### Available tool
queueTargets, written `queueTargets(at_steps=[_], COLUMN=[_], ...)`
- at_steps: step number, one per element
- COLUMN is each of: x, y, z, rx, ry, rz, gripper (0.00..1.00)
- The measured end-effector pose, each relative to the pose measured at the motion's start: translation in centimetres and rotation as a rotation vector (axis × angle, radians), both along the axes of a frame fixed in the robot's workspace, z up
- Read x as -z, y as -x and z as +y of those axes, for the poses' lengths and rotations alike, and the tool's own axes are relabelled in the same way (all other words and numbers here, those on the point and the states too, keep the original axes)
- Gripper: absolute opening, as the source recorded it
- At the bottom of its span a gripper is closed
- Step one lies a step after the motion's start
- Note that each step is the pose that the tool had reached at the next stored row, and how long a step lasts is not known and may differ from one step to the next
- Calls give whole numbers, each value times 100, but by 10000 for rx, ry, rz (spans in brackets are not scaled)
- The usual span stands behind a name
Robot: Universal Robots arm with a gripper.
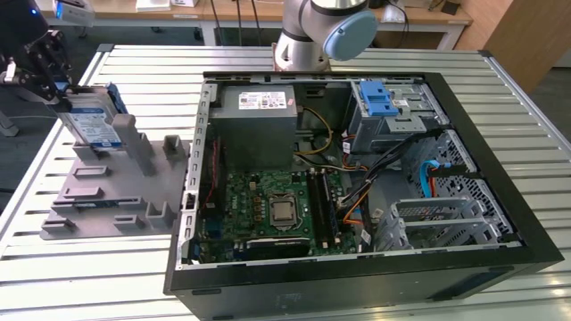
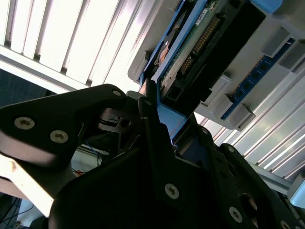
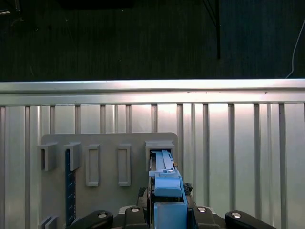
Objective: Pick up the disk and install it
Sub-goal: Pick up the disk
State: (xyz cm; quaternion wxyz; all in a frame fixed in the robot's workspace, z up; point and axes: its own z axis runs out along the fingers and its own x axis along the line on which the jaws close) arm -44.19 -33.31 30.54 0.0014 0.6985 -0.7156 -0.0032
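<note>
The disk (image 1: 93, 120), a silver drive with a white-and-blue label in a blue bracket, stands on edge at the far corner of the grey holder plate (image 1: 107, 194), on the exterior view's left. My gripper (image 1: 61, 100) comes at it from above and is shut on its upper edge. In the first wrist view the blue bracket of the disk (image 3: 164, 188) sits between the black fingers (image 3: 143, 202), over a slot of the holder plate (image 3: 109, 143). The second wrist view shows the disk (image 2: 200, 52) with its connector edge, and my gripper (image 2: 159, 112) clamping the bracket.
An open black computer case (image 1: 499, 200) lies on the slatted metal table (image 1: 89, 281). Inside are a grey power-supply box (image 1: 259, 107), a motherboard (image 1: 267, 207) and a drive cage with a blue latch (image 1: 379, 100). The arm's base (image 1: 312, 33) stands behind the case.
</note>
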Motion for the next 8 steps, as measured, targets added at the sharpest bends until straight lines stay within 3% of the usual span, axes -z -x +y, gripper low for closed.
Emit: queueTargets(at_steps=[8], x=[-16], y=[0], z=[0], rx=[0], ry=[0], rz=[0], gripper=[36])
